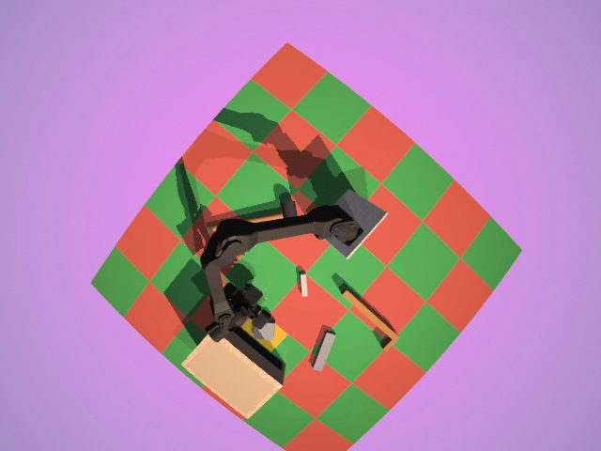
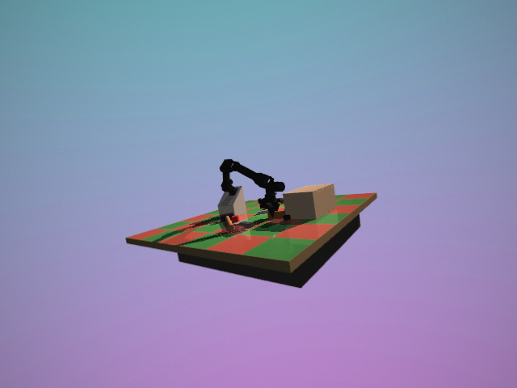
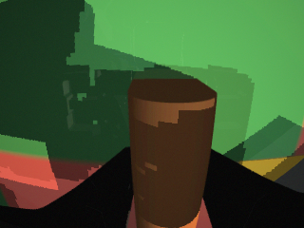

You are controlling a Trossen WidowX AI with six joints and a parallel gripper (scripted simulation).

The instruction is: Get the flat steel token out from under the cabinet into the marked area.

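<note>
One brown, rounded handle [image 2: 275, 215] [image 3: 173, 142] is clamped in the partly open end effector [image 1: 251, 308] [image 2: 270, 209] [image 3: 165, 155] above the checkered counter [image 1: 412, 233] [image 2: 266, 246] [image 3: 218, 28], while a grey piece [image 1: 264, 331] [image 2: 262, 212] [image 3: 294, 178], apparently the steel token, lies out on the yellow area [image 1: 279, 340] [image 3: 258, 166] before the tan cabinet [image 1: 232, 376] [image 2: 308, 202]; whether wholly inside, the views cannot tell.
</note>
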